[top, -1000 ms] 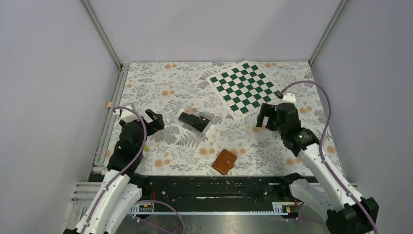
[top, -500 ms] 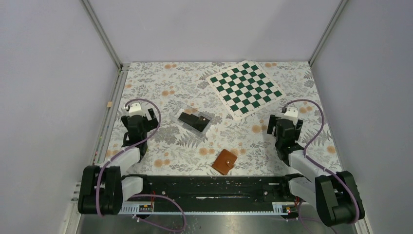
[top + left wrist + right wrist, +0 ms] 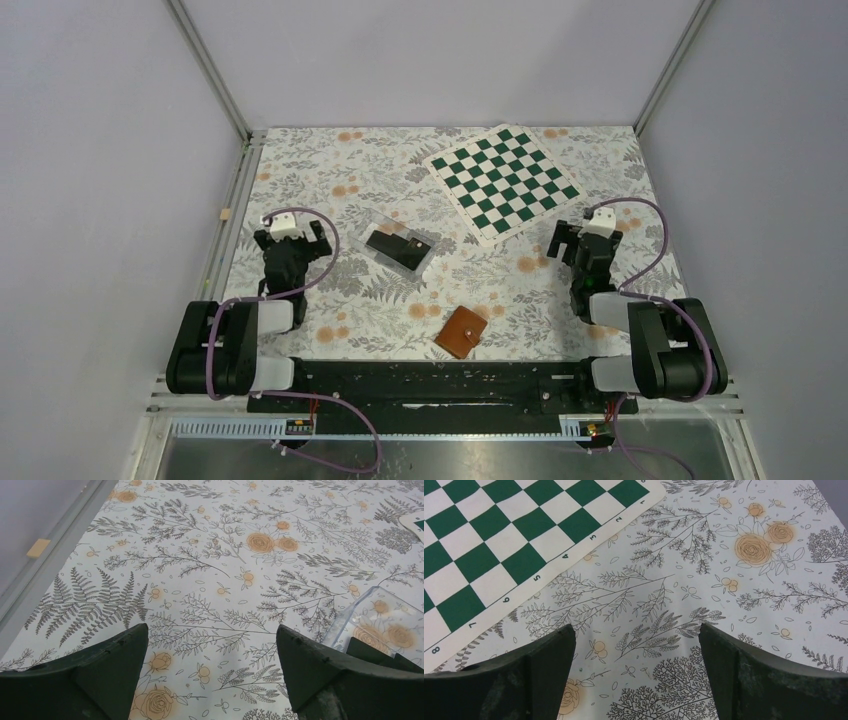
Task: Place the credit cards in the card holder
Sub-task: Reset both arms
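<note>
Lowering and reaching out over bench, left gripper and right gripper gaped wide, empty; brown card holder lay closed, dark cards remained in clear tray.

bright, even, diffuse overhead light with soft faint shadows, sharp focus, slight blur on near wrist-view edges

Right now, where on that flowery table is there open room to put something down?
Bare cloth lies far left of the chessboard, and between the clear box and brown wallet. It is tighter between box and chessboard.
</note>
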You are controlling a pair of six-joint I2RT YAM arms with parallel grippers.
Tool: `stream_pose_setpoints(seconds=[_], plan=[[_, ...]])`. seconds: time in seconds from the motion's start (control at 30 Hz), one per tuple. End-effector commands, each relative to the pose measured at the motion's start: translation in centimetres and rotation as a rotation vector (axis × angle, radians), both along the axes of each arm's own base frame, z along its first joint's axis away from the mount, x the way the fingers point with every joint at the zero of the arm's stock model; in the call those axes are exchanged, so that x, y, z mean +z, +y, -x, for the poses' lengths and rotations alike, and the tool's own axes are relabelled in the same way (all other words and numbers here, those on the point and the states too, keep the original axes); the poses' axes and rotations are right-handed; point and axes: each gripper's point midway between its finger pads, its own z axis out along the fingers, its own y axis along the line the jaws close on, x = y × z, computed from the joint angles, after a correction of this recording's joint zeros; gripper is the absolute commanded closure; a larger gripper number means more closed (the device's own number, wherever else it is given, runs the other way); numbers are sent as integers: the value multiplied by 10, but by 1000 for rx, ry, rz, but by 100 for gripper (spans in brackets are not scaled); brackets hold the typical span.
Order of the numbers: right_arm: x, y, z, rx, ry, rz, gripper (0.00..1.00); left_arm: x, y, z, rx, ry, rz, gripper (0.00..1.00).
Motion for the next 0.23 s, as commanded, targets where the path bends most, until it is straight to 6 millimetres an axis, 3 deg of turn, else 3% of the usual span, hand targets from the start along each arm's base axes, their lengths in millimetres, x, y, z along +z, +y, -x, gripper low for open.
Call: stream_pose_setpoints(seconds=[0.0, 0.2], plan=[[33, -1, -15, -7, -167, -12, 1, 31, -7, -13, -42, -109, -21, 1], [32, 0, -14, -1, -154, -10, 1, 30, -24, -16, -149, -91, -57, 1]])
